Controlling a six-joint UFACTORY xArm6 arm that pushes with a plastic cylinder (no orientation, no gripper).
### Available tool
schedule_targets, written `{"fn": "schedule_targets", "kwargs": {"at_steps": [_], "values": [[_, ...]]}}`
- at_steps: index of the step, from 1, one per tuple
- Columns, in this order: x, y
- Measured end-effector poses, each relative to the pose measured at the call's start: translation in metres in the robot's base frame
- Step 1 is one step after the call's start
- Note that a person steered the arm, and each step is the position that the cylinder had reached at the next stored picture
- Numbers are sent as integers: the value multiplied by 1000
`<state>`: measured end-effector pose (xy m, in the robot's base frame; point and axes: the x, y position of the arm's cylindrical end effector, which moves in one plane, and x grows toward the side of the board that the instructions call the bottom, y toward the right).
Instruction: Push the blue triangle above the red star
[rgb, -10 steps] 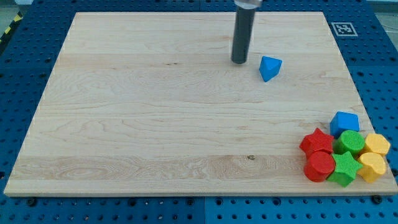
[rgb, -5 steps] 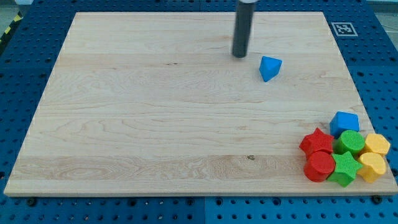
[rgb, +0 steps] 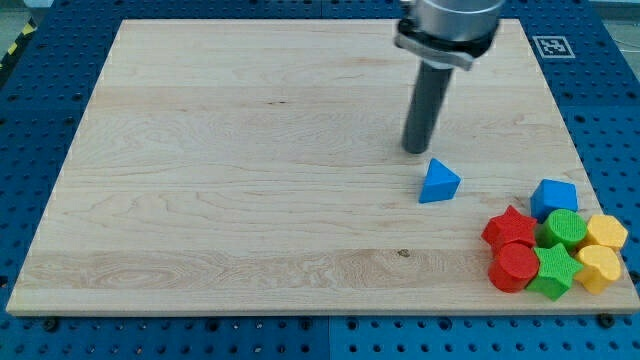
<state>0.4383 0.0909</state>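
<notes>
The blue triangle, a small wedge with one corner up, lies near the red star, up and to its left. My tip stands just above-left of it, placed to shove it rightward; the rod carries no claw

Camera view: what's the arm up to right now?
My tip is on the wooden board, just up and to the view's left of the blue triangle; I cannot tell if they touch. The red star sits at the view's lower right in a cluster with a blue block, a red cylinder, two green blocks and two yellow blocks. The triangle lies up and to the view's left of the star, apart from it.
</notes>
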Motion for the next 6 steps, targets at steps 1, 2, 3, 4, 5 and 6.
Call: {"fn": "schedule_targets", "kwargs": {"at_steps": [1, 2, 3, 4, 5, 6], "values": [[36, -17], [53, 8], [56, 42], [51, 31], [28, 30], [31, 48]]}}
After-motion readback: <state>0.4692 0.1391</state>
